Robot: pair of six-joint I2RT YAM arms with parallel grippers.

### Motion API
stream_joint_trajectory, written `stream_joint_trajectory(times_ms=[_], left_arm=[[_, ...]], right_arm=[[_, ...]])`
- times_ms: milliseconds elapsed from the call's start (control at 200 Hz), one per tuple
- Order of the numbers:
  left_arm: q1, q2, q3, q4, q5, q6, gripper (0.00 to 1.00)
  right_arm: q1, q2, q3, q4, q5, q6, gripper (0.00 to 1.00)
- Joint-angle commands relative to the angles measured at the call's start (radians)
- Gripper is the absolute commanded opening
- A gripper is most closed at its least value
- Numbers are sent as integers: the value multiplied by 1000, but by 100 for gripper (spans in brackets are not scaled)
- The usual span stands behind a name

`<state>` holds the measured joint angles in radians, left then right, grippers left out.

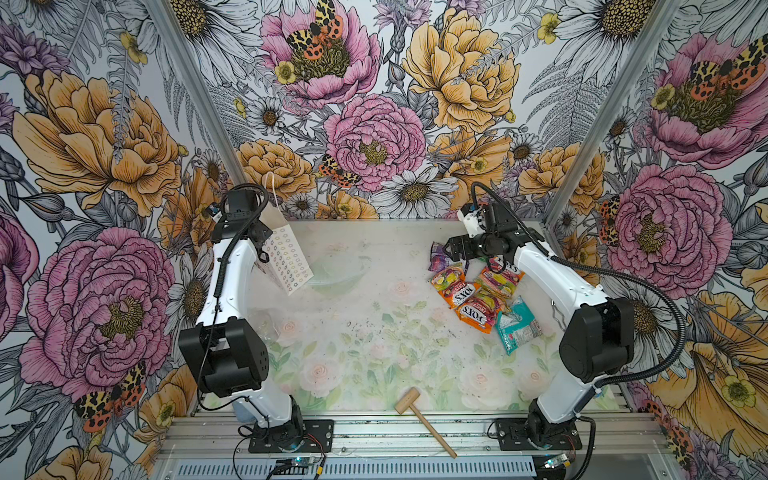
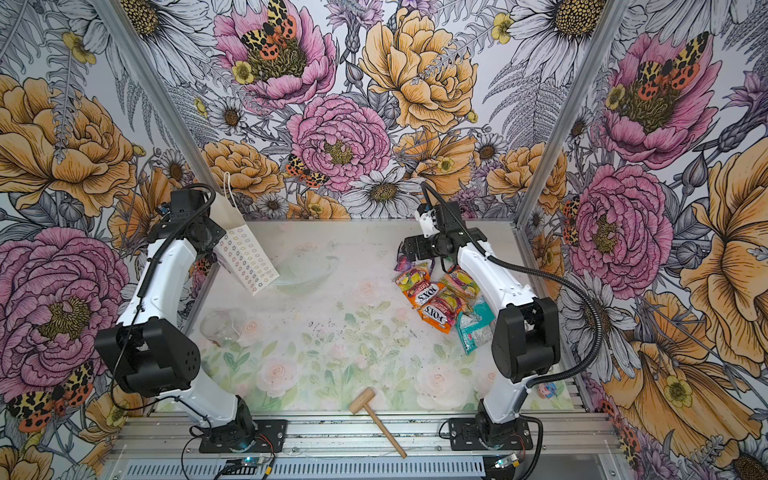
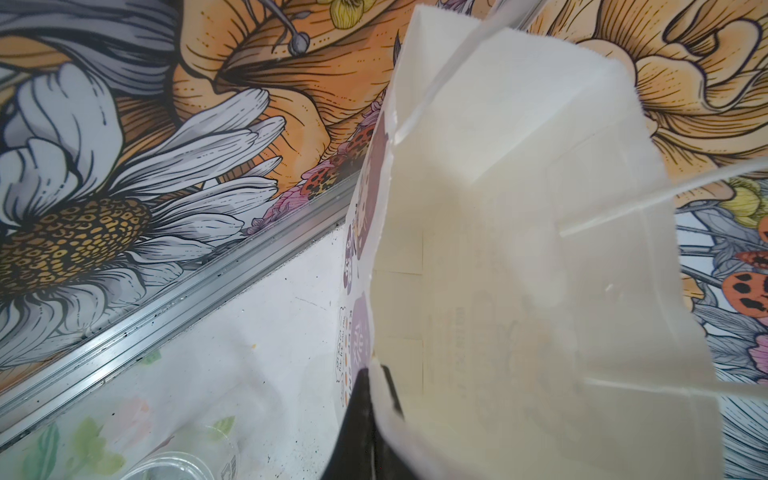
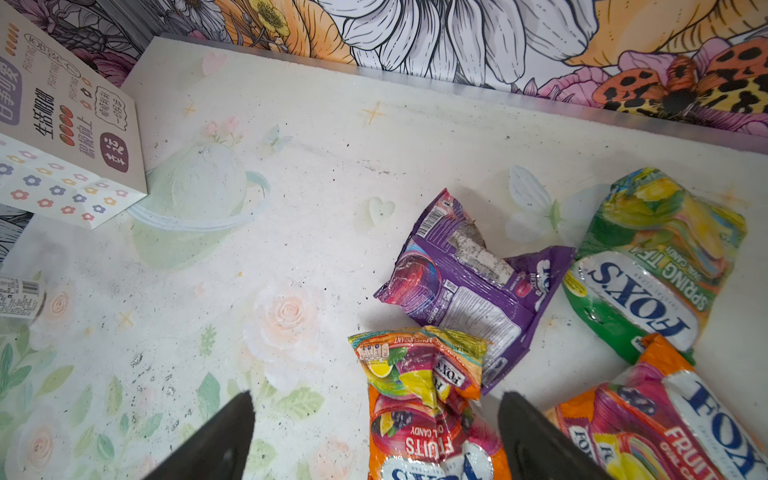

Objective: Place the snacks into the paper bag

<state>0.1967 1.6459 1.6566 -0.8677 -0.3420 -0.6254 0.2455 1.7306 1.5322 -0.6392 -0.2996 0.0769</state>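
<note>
Left wrist view: left gripper (image 3: 375,384) pinched shut on the paper bag (image 3: 519,249) rim, likely holding its mouth open, bag tilted mid-left in both top views; right gripper (image 4: 374,399), jaws wide, hovers well above the snacks (image 1: 478,295) pile mid-right, none bagged yet.
</note>
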Motion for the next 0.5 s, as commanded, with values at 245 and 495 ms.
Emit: stream_joint_trajectory(times_ms=[245, 495], left_arm=[[-17, -31, -44, 21, 31, -13, 0], [-60, -74, -78, 45, 29, -20, 0]], right_arm=[[4, 15, 5, 3, -7, -7, 93], [4, 4, -3, 3, -3, -7, 93]])
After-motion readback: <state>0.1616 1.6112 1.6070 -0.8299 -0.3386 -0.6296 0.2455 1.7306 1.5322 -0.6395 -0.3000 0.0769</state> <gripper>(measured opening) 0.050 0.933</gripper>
